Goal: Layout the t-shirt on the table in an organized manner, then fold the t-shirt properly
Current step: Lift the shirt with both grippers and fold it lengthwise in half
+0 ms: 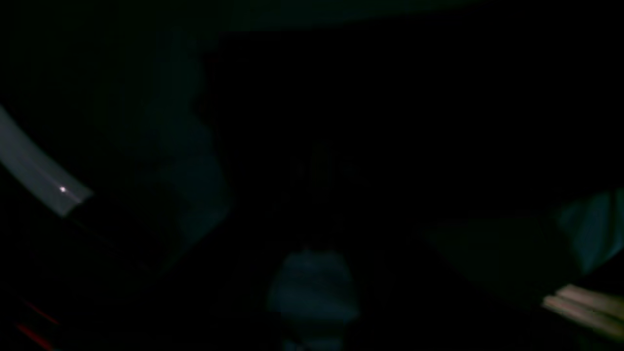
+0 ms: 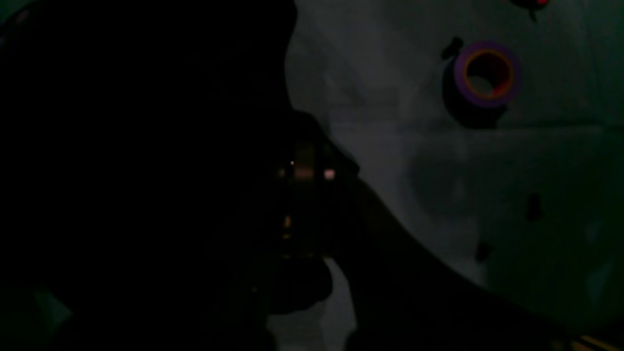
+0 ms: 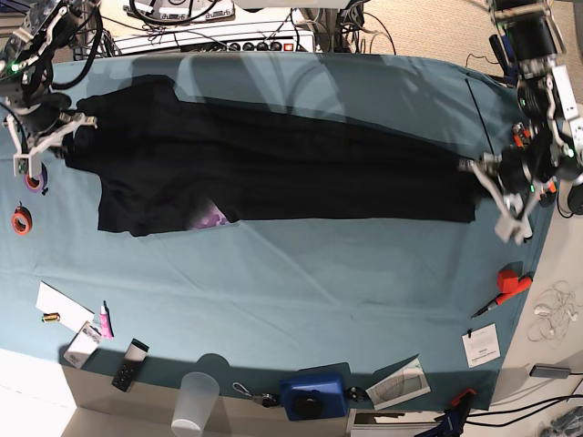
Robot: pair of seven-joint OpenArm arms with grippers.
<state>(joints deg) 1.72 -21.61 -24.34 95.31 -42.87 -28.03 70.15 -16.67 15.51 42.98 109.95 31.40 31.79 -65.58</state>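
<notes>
The black t-shirt [image 3: 273, 164] lies stretched sideways across the far half of the teal table [image 3: 319, 282]. A bit of its purple print [image 3: 211, 217] peeks out at the lower edge. In the base view my left gripper [image 3: 475, 171] is at the shirt's right end and shut on the cloth. My right gripper [image 3: 80, 123] is shut on the shirt's left end. Both wrist views are very dark. The right wrist view shows black t-shirt cloth [image 2: 146, 146] filling its left half.
A purple tape roll [image 2: 485, 73] [image 3: 35, 182] and a red roll [image 3: 20, 219] lie by the table's left edge. A plastic cup [image 3: 194, 401], a blue device [image 3: 312, 396], papers and small tools line the near edge. A red tool [image 3: 512, 280] sits at the right.
</notes>
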